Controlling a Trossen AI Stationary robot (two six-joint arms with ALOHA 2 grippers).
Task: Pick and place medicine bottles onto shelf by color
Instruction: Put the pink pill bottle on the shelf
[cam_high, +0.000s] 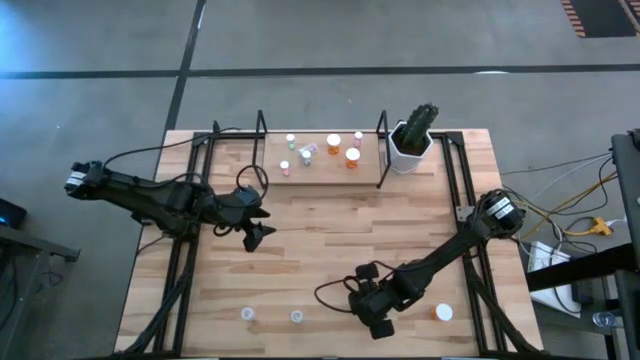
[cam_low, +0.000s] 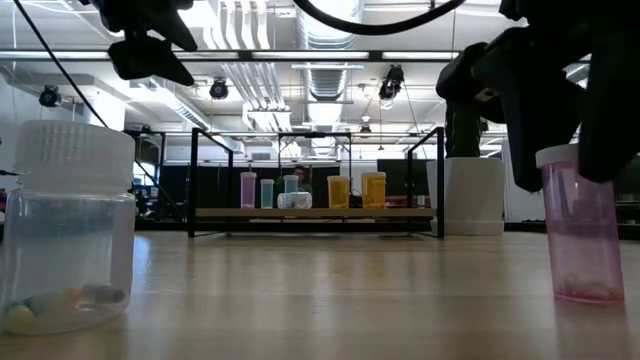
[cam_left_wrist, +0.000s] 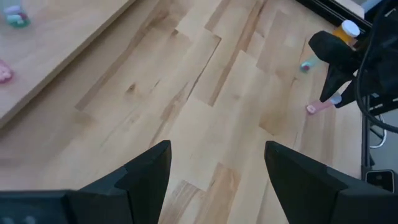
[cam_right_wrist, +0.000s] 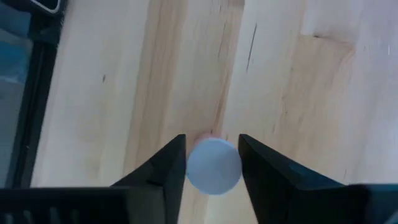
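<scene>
Right gripper (cam_right_wrist: 212, 163) closing around the pink bottle (cam_low: 582, 225) at the near edge of the table (cam_high: 330, 240).

Its fingers sit either side of the white cap, almost touching; a firm grip cannot be told yet. A good grasp likely means squeezing squarely, then lifting straight up before heading to the shelf (cam_high: 325, 175) at the far side. The orange bottle (cam_high: 442, 313) stands well to the right of it, so room is not tight there. The left gripper (cam_left_wrist: 214, 177) hangs open over the left part of the table, to the side of the likely path.
</scene>
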